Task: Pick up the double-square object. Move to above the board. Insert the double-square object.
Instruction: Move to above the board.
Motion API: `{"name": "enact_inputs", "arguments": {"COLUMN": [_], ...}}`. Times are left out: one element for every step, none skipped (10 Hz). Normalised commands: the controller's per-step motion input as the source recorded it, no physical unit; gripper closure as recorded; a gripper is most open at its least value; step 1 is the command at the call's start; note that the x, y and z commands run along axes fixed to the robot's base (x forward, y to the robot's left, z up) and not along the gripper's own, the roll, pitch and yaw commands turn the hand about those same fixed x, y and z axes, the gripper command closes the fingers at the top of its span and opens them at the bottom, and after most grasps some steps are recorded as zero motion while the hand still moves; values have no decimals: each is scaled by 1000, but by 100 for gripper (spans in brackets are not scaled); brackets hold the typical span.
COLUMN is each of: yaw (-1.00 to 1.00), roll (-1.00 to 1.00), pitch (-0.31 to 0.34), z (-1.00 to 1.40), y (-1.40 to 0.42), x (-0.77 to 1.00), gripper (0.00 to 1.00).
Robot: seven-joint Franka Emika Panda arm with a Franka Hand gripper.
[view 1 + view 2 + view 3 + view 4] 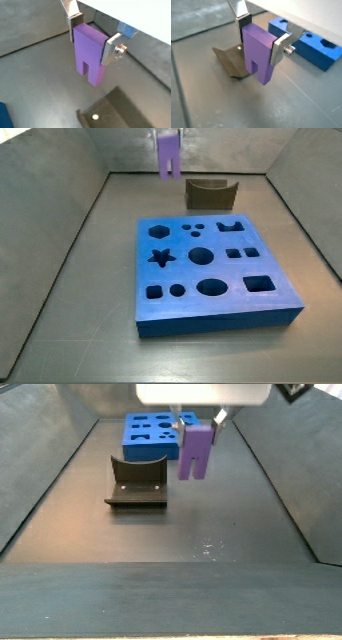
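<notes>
My gripper (92, 42) is shut on the double-square object (90, 52), a tall light-purple block. It hangs clear above the grey floor with its two prongs pointing down. Both wrist views show the silver fingers clamped on its upper sides (262, 42). In a side view the object (170, 156) hangs beyond the board's far edge, near the fixture. The board (214, 306) is a large blue slab with many shaped holes, lying flat on the floor. In another side view the gripper (198, 422) holds the object (197, 452) in front of the board (147, 452).
The dark L-shaped fixture (209, 194) stands on the floor in front of the board, to the left of the held object, and also shows in the other side view (138, 484). Grey walls enclose the floor on all sides.
</notes>
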Motion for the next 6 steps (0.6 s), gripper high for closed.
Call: {"name": "enact_inputs", "arguments": {"yaw": [-43, -41, -43, -44, -49, -51], "roll": [-209, -199, -195, -195, -197, -196], "pitch": [62, 62, 56, 49, 48, 49], "z": [1000, 1000, 1000, 1000, 997, 891], "y": [315, 291, 258, 241, 207, 171], "x": [255, 232, 202, 181, 152, 124], "gripper": [100, 100, 100, 100, 100, 100]}}
